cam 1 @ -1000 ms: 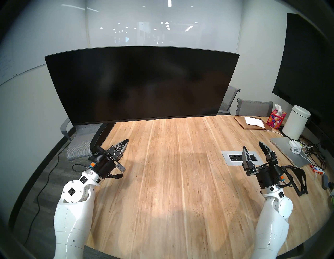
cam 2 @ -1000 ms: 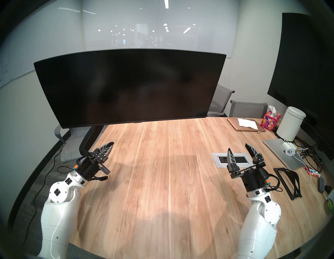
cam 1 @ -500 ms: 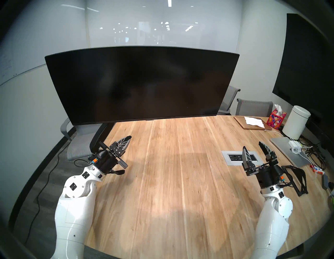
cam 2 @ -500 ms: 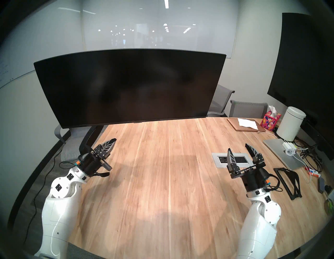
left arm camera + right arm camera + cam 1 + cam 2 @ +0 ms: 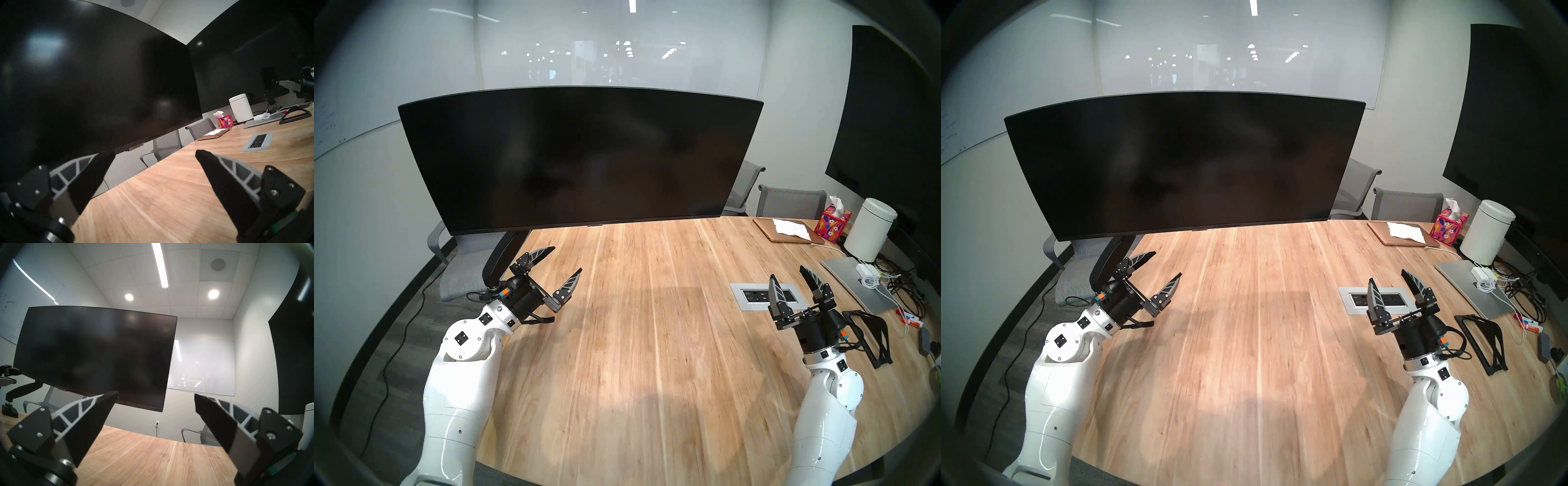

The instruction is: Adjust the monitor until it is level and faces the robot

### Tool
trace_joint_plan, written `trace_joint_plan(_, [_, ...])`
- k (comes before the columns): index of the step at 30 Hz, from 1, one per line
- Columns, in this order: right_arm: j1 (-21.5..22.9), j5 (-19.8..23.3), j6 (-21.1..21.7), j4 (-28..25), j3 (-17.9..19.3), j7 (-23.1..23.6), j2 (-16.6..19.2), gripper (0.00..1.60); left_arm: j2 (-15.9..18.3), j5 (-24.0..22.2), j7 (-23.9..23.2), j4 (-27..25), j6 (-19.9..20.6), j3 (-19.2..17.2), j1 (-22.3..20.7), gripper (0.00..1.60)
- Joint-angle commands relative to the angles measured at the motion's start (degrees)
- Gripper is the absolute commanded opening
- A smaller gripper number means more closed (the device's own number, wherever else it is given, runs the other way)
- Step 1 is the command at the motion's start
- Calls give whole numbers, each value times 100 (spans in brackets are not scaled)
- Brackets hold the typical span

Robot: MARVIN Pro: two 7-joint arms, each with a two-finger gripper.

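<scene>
The monitor [image 5: 578, 159] is a very wide curved black screen held above the table's far left on a black jointed arm mount [image 5: 504, 258]. In the head views its bottom edge sits lower on the left than on the right. It also shows in the other head view [image 5: 1185, 163], the left wrist view [image 5: 85, 84] and the right wrist view [image 5: 95, 353]. My left gripper [image 5: 565, 260] is open and empty, just below the screen's lower left part and beside the mount. My right gripper [image 5: 787, 272] is open and empty above the table's right side, well short of the screen.
A larger flat black screen [image 5: 890, 118] hangs on the right wall. A power outlet plate [image 5: 765, 295] is set in the wooden table [image 5: 636, 339]. At the right stand a white canister [image 5: 870, 234], a tissue box [image 5: 833, 225], a laptop [image 5: 857, 281] with cables and a black stand [image 5: 870, 336]. Grey chairs [image 5: 466, 268] stand behind.
My left gripper has opened from shut and moved forward toward the monitor's lower left edge. The right arm and the monitor have not moved.
</scene>
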Motion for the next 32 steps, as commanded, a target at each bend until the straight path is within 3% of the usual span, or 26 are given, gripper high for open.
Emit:
trace_joint_plan(1, [18,56,3,-106,-7,14,-10,160,4,-69,3,-97,-3,-27,-147,160])
trace_joint_plan(32, [18,57,5,-107,-7,14,-11,160,47,-105,39,-93,-8,11,-142,160])
